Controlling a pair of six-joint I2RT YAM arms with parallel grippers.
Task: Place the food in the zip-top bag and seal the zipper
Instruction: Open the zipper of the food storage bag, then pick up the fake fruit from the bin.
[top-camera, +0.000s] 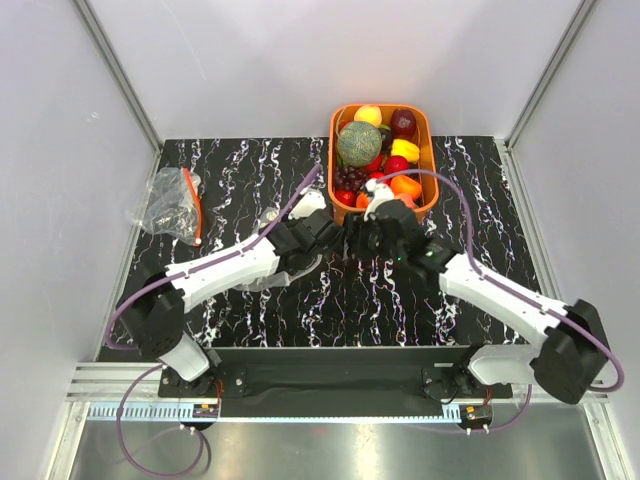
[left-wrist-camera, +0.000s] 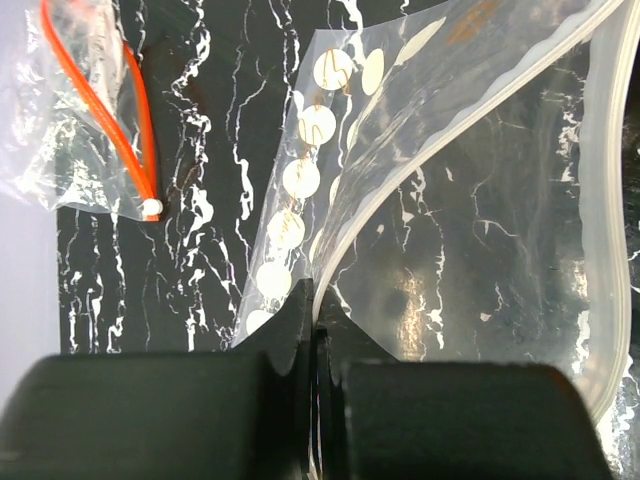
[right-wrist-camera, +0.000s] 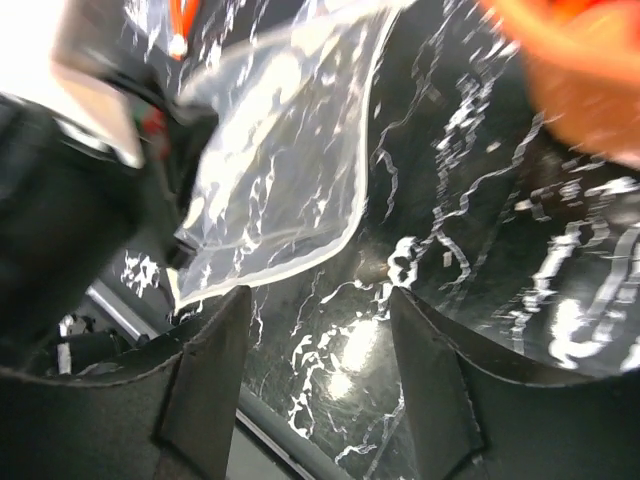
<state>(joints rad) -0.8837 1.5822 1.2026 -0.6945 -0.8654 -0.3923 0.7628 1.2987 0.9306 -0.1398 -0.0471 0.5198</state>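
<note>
The green netted melon (top-camera: 358, 143), an orange fruit (top-camera: 406, 186) and a small red fruit (top-camera: 396, 164) lie with other toy produce in the orange basket (top-camera: 427, 150) at the back. The dotted zip-top bag (left-wrist-camera: 300, 180) hangs open and looks empty; it also shows in the right wrist view (right-wrist-camera: 280, 170). My left gripper (left-wrist-camera: 318, 312) is shut on the bag's pale zipper strip (left-wrist-camera: 400, 175) at the mouth edge, just in front of the basket (top-camera: 305, 245). My right gripper (right-wrist-camera: 320, 345) is open and empty, high over the table beside the bag (top-camera: 365, 235).
A second crumpled clear bag with an orange strip (top-camera: 172, 205) lies at the far left of the black marbled table (top-camera: 480, 200) and shows in the left wrist view (left-wrist-camera: 100, 120). Grey walls close in the left, back and right.
</note>
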